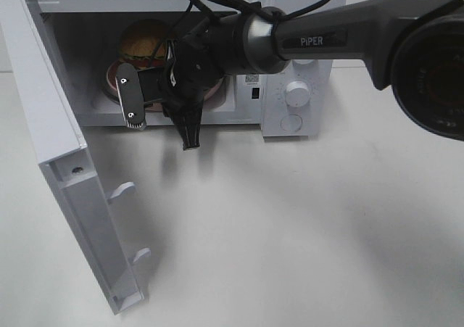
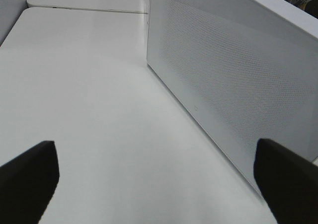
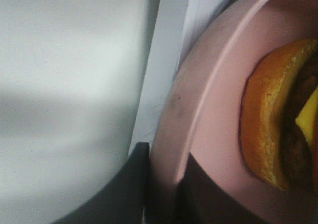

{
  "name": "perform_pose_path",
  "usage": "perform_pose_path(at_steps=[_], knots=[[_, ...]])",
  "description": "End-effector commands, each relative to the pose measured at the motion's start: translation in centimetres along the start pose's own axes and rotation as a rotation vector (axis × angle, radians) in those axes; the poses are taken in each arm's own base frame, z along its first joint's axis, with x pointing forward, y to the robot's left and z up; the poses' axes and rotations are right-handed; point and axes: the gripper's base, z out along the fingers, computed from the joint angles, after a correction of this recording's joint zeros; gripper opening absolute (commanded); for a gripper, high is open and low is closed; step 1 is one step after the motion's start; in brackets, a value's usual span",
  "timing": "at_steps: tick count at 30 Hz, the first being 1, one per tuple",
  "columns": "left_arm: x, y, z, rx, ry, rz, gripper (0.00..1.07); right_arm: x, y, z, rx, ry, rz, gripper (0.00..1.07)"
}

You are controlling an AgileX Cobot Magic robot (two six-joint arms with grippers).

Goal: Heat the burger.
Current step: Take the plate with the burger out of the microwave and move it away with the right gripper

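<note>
**Where everything sits**

We find the microwave (image 1: 290, 88) at the back of the table (image 1: 304, 233), its door (image 1: 65, 167) swung out to the left toward the front; inside the cavity lies the plate (image 1: 112, 77), and on it the burger (image 1: 145, 43); the right gripper (image 1: 156, 98) reaches into the opening at the plate's near rim; the dials (image 1: 297, 91) stand right of the cavity; the left gripper (image 2: 156, 179) hangs over bare table beside the open door's outer face.

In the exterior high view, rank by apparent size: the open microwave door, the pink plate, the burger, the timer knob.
Largest to smallest, as seen:
1. Microwave door, though it stands nearest the camera, which inflates it.
2. Pink plate, mostly hidden by the right gripper.
3. Burger, partly hidden.
4. Timer knob.
</note>
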Motion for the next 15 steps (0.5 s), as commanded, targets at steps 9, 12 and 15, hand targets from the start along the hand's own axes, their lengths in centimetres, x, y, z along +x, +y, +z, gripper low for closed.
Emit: perform_pose_path(at_steps=[9, 12, 15], knots=[[0.2, 0.0, -0.2, -0.002, -0.011, 0.001, 1.00, -0.5, 0.9, -3.9, 0.080, -0.085, -0.061, 0.00], [0.2, 0.0, -0.2, -0.002, -0.011, 0.001, 1.00, -0.4, 1.3, -4.7, 0.099, -0.105, -0.074, 0.00], [0.2, 0.0, -0.2, -0.002, -0.011, 0.001, 1.00, -0.2, 1.6, -5.5, 0.123, -0.116, -0.117, 0.00]])
